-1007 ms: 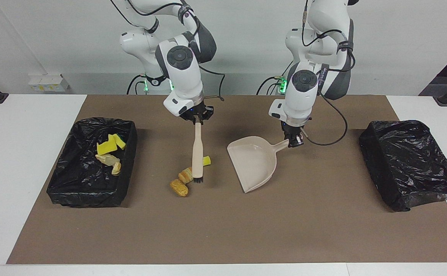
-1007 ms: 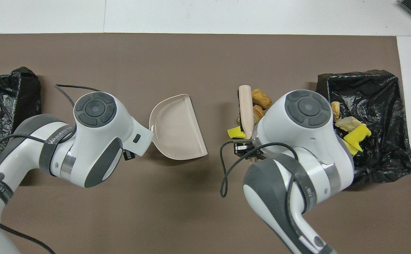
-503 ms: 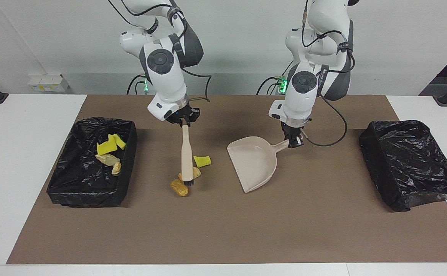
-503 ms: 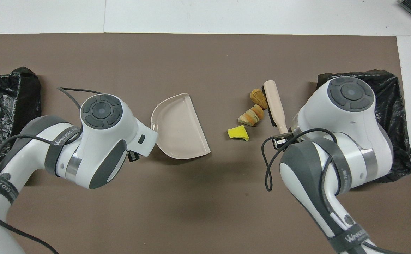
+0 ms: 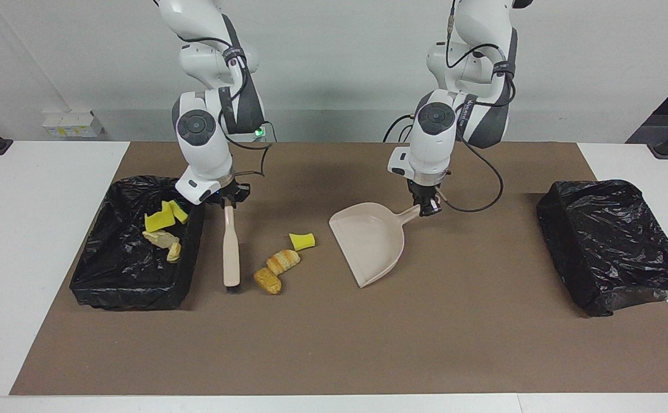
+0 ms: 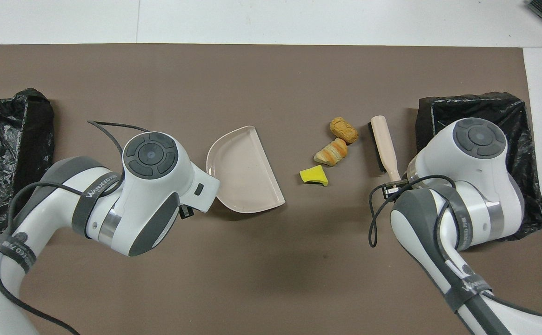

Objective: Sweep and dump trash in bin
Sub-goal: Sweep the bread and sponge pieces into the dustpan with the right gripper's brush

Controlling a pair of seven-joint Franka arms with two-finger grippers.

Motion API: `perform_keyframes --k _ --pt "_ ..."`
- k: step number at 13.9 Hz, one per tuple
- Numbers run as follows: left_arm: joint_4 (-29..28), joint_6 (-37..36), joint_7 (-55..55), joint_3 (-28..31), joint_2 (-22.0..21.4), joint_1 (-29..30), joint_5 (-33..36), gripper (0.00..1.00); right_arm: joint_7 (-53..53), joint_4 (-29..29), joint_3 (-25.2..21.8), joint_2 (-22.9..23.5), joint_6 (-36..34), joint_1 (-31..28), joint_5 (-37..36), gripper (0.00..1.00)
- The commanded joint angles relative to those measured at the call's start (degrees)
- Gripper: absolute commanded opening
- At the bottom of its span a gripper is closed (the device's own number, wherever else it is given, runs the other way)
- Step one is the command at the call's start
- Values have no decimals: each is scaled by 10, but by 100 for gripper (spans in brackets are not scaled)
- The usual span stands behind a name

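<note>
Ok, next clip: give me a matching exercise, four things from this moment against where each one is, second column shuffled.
Things:
1. brush
2. dustpan
3. yellow sponge chunk
4. green-backed sponge chunk

Places:
A. on the mat beside the dustpan's open mouth
B. inside the bin at the right arm's end
C. handle held by the left claw
D. handle held by the right claw, bristles down beside the pastry pieces

Pairs: 1-D, 2-C, 3-A, 4-B
</note>
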Motion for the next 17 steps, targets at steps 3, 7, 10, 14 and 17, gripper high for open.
perform_keyframes --k 3,7,10,14,17 --pt "-37 1 -9 6 -29 -13 14 0 39 -8 10 7 14 44 1 0" --pt "-41 -4 -9 6 -31 -13 14 0 89 -5 11 26 33 131 34 0" --pt "-61 14 -9 6 -38 -9 14 0 163 -2 12 54 88 209 59 0" --pt "-63 16 -7 6 -39 -7 14 0 208 18 15 56 88 262 86 0" --pt "-69 39 -5 6 -39 1 14 0 244 37 15 53 88 299 96 0"
